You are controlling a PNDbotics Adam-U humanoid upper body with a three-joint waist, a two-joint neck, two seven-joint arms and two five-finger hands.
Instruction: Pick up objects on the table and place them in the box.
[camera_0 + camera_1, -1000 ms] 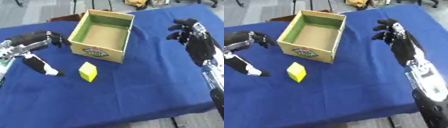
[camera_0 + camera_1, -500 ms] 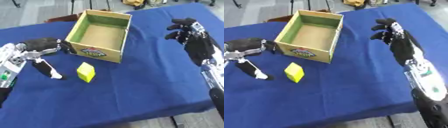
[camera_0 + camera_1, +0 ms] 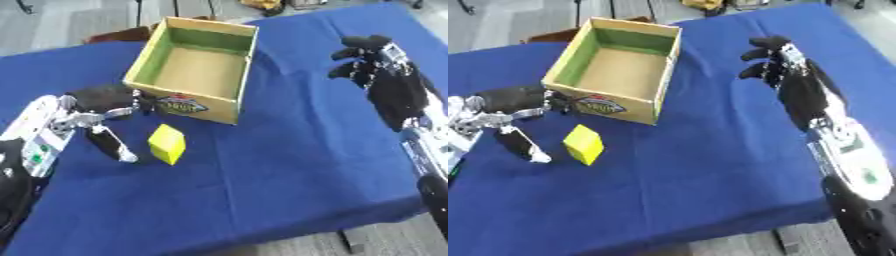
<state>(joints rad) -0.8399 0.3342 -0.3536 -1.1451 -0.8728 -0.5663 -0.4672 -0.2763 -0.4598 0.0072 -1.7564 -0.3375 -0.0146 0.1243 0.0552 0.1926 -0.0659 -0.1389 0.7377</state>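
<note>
A yellow block (image 3: 166, 144) lies on the blue tablecloth (image 3: 289, 165) just in front of the cardboard box (image 3: 194, 67), whose green-lined inside holds nothing. My left hand (image 3: 103, 100) hovers left of the block, fingers relaxed toward the box front and thumb (image 3: 110, 144) pointing down beside the block, holding nothing. My right hand (image 3: 785, 72) hangs above the cloth at the right, well away from box and block, fingers loosely bent and empty.
The table's front edge runs along the bottom of the view, with grey floor (image 3: 385, 240) beyond the lower right corner. Dark chair parts (image 3: 122, 34) stand behind the box.
My left hand has moved right, closer to the yellow block and the box front. The right hand has barely shifted.
</note>
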